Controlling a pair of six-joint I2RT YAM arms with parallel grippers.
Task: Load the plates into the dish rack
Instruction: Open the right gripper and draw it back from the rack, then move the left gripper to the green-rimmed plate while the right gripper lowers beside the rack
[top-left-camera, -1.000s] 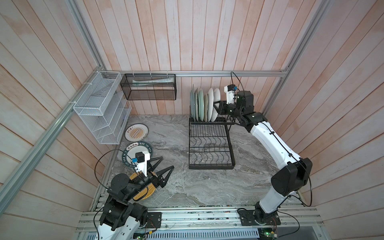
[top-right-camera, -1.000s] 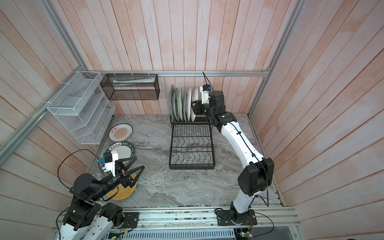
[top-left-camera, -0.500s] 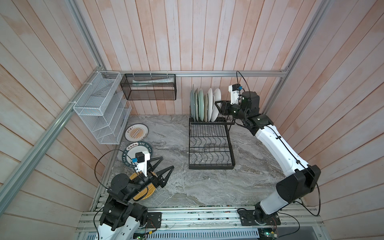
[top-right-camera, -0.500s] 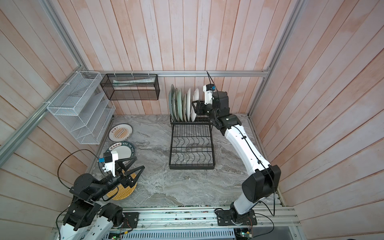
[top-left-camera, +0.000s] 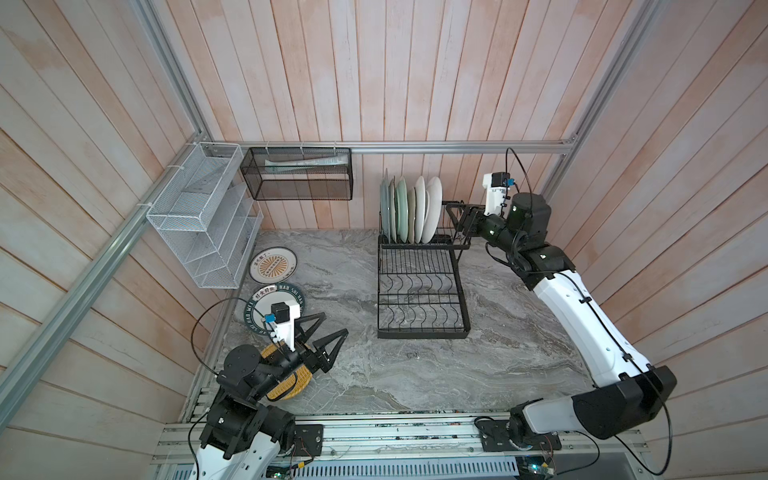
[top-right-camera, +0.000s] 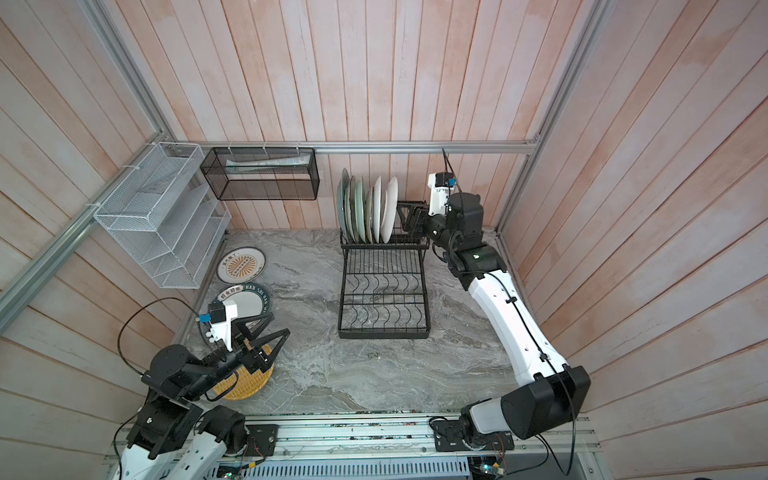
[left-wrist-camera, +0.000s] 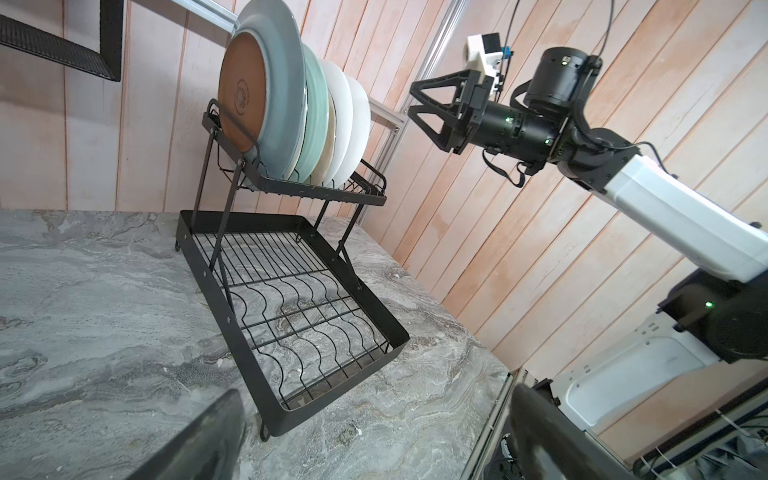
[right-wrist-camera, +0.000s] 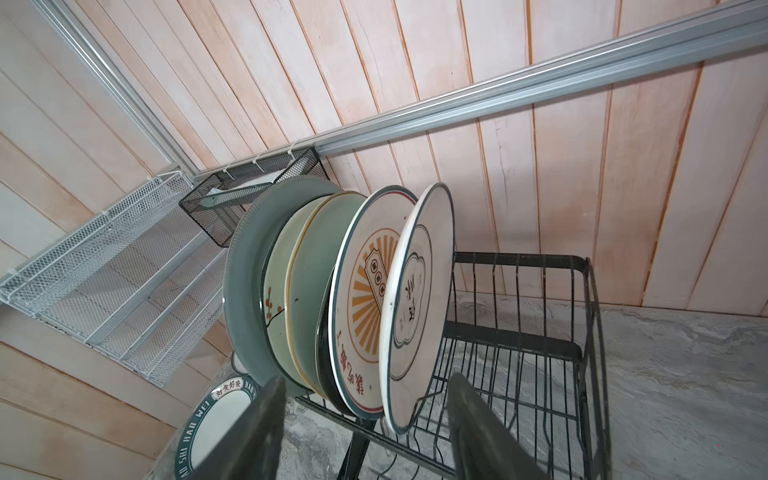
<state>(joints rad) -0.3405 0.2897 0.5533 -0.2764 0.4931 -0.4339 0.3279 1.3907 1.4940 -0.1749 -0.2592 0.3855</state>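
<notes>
Where the dish rack (top-left-camera: 422, 296) stands near the centre in both top views, its raised upper tier at the far end holds a row of plates (top-left-camera: 409, 212) standing on edge, packed close. A grey-teal one is at the left of the row, pale green ones come next, and white ones are at the right. Seen from the right wrist camera, the nearest plate (right-wrist-camera: 415, 307) is white with a dark rim and lettering, and a sunburst plate (right-wrist-camera: 365, 291) stands just behind it. The right gripper (left-wrist-camera: 412, 99) hangs level just to the right of the row, near the upper tier's end rail, its fingers spread and pinching nothing, apart from the plates.

At the lower left of the top views the left gripper (top-left-camera: 334, 323) hovers above the marble table (top-left-camera: 415, 374), fingers spread wide and empty. Under that arm lies a yellow ribbed plate (top-left-camera: 297, 380), partly hidden. Above it in the frame, along the table's left edge, lie a teal-rimmed lettered plate (top-left-camera: 255, 305) and then a second sunburst plate (top-left-camera: 273, 266) — all three flat on the table, well apart from the rack.
</notes>
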